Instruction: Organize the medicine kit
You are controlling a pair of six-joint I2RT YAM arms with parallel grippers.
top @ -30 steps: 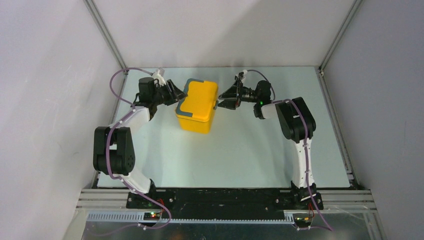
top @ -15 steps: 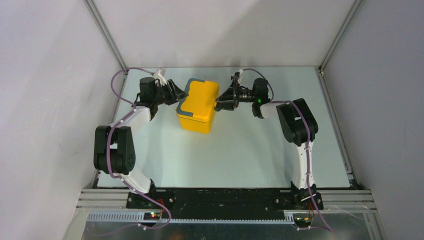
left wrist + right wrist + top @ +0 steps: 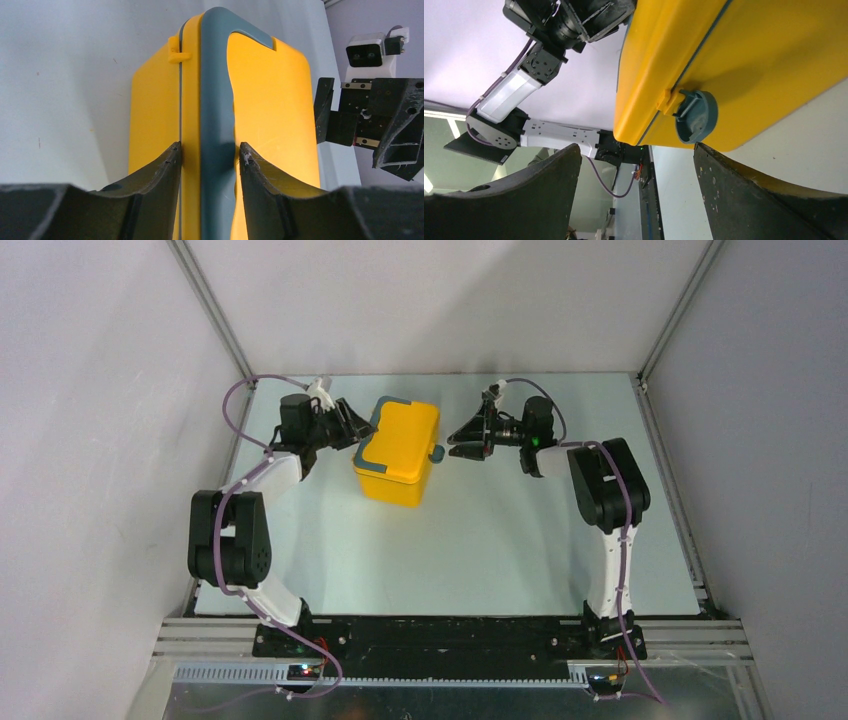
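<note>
The yellow medicine kit (image 3: 400, 445) stands closed at the back middle of the table, with a blue-grey handle band (image 3: 216, 75) along its left lid edge. My left gripper (image 3: 352, 430) is shut on that edge, its fingers either side of the rim and band in the left wrist view (image 3: 210, 150). The round blue-grey latch (image 3: 696, 115) sticks out from the kit's right side (image 3: 437, 453). My right gripper (image 3: 462, 443) is open and empty, a short way right of the latch, not touching it; in the right wrist view (image 3: 636, 150) the latch lies just beyond its fingertips.
The pale table (image 3: 480, 540) has raised rails along its left and right edges. Grey walls close in the back and both sides. The arm bases stand on the black rail (image 3: 450, 635) at the near edge.
My right gripper has drawn back to the right, away from the kit's right side. The latch now stands out from the kit. The left gripper and the kit have stayed in place.
</note>
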